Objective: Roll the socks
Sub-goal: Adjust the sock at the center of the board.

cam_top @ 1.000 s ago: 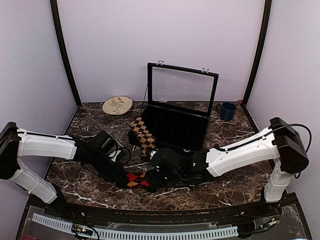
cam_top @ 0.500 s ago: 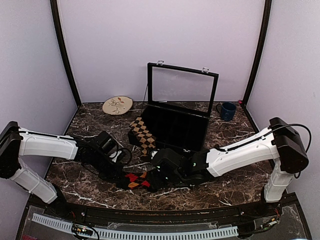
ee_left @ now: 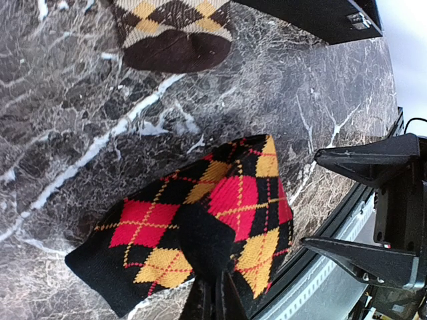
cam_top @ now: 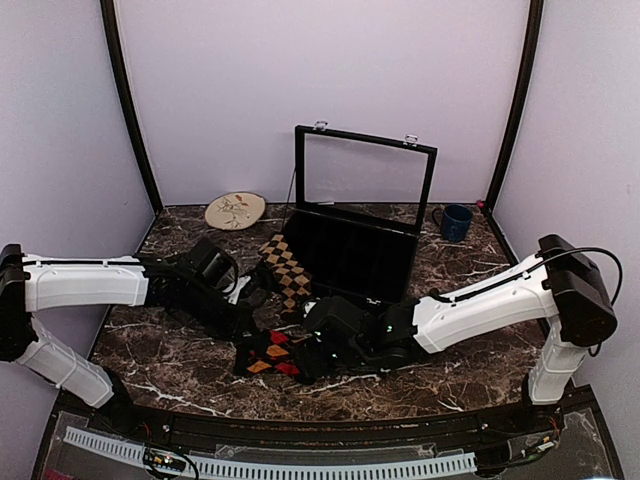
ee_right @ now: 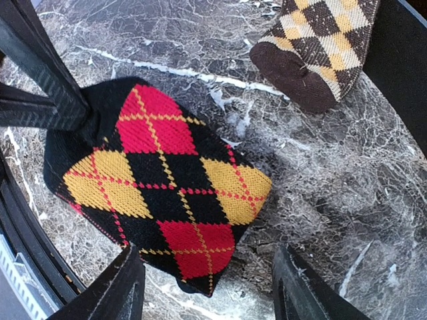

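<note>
The red, orange and black argyle sock (cam_top: 270,354) is partly lifted near the table's front edge. My left gripper (cam_top: 243,326) is shut on its black end; in the left wrist view the closed fingertips (ee_left: 213,301) pinch a raised black fold of the sock (ee_left: 230,207). My right gripper (cam_top: 306,360) is open at the sock's other end, and its fingers (ee_right: 123,287) straddle the sock's near corner (ee_right: 160,180) without touching it. The left gripper (ee_right: 47,80) shows in the right wrist view. The tan-brown and black sock (cam_top: 286,270) lies further back, apart, toe forward (ee_left: 175,48) (ee_right: 313,47).
A black case (cam_top: 350,250) with its glass lid upright stands behind the socks; its edge shows in the right wrist view (ee_right: 407,67). A blue mug (cam_top: 456,222) is at the back right and a round patterned plate (cam_top: 235,210) at the back left. The front table rail (cam_top: 300,425) runs close to the red sock.
My left gripper has moved back and slightly right, now shut on the red sock, and the sock now lies more spread out. The right arm has barely moved.
</note>
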Motion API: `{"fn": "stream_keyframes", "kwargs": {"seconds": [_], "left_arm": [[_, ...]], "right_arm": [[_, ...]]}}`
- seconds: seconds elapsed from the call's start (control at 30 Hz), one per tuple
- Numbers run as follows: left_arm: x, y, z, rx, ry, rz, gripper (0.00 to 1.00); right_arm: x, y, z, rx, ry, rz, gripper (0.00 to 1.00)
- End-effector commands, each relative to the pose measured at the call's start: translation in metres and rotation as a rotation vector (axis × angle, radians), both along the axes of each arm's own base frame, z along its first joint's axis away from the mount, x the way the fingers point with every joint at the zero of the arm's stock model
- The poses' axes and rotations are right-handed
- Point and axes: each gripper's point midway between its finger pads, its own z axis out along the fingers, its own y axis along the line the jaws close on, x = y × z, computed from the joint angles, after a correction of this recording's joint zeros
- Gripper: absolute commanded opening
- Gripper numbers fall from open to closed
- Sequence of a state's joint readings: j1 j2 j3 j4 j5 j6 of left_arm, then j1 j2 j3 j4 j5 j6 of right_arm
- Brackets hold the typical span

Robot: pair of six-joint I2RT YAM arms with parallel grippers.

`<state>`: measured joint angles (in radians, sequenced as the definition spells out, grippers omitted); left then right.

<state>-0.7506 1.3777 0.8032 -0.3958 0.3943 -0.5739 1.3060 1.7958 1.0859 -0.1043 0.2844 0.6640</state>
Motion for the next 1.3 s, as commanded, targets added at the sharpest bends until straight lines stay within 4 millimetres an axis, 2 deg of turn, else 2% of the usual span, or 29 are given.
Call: {"fn": "stream_keyframes", "kwargs": {"seconds": [0.0, 0.23, 0.4, 0.6, 0.8, 1.03, 1.27], "left_arm": [[-0.001, 0.005, 0.012, 0.033, -0.040, -0.041, 0.00], [-0.005, 0.020, 0.003, 0.112, -0.050, -0.061, 0.00], [-0.007, 0.026, -0.003, 0.143, -0.054, -0.069, 0.00], [-0.010, 0.030, -0.011, 0.160, -0.045, -0.077, 0.00], [-0.014, 0.033, -0.021, 0.177, -0.027, -0.086, 0.00], [-0.016, 0.039, -0.030, 0.212, -0.019, -0.086, 0.00], [-0.017, 0.043, -0.037, 0.240, -0.011, -0.094, 0.00]], "right_arm": [[0.006, 0.000, 0.003, 0.021, -0.010, -0.014, 0.62], [0.010, 0.005, 0.005, 0.021, -0.027, -0.017, 0.61], [0.013, 0.012, 0.010, 0.040, -0.030, -0.010, 0.54], [0.016, 0.024, 0.014, 0.087, -0.008, 0.006, 0.28], [0.012, 0.036, 0.006, 0.119, 0.037, 0.045, 0.10], [0.011, 0.058, 0.006, 0.246, 0.104, 0.089, 0.07], [0.016, 0.064, -0.003, 0.304, 0.152, 0.085, 0.07]]}}
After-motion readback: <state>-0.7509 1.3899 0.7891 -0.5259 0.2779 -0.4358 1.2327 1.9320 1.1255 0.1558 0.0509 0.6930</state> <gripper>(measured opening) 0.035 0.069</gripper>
